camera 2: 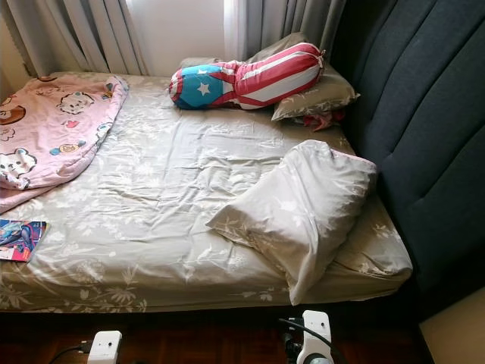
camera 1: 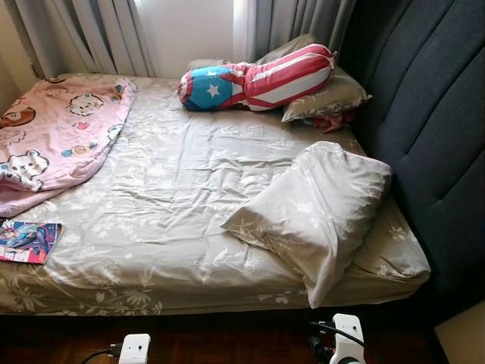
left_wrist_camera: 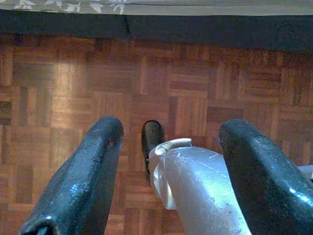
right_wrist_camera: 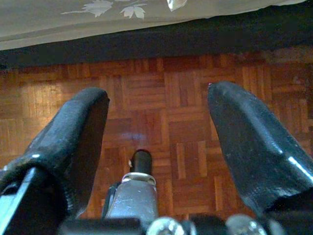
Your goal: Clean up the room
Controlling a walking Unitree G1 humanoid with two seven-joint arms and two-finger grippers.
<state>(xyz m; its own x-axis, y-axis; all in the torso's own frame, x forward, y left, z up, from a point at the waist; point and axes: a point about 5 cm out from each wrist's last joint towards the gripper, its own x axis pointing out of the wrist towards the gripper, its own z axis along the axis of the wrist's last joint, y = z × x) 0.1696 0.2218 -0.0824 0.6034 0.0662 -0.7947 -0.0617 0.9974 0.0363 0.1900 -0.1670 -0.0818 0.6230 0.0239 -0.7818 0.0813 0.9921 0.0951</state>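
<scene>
Right now both my arms hang low at the long side of the bed, over the reddish-brown wooden parquet floor: the left gripper has its two black fingers spread apart with nothing between them but the robot's own silver leg below, and the right gripper is likewise spread and empty. Nearest on the mattress, at my left edge, lies a flat colourful cartoon-printed book, close to the side of the grey leaf-patterned bedsheet. To my right, a large pillow in a matching grey leaf-patterned case slumps askew near the bed's near corner, its lower tip hanging over the mattress edge beside the dark blue padded headboard. Further along on my left, a pink quilt printed with cartoon bears sits bunched and part-folded. At the far side, a long bolster in red-and-white stripes with a blue starred end rests across another grey leaf-patterned pillow, with grey curtains behind. I judge the tidying is at its start: I am standing off, choosing a first target. The slumped pillow looks the sensible pick; the next move calls for raising both arms above mattress height and stepping closer before closing on its soft corner.
</scene>
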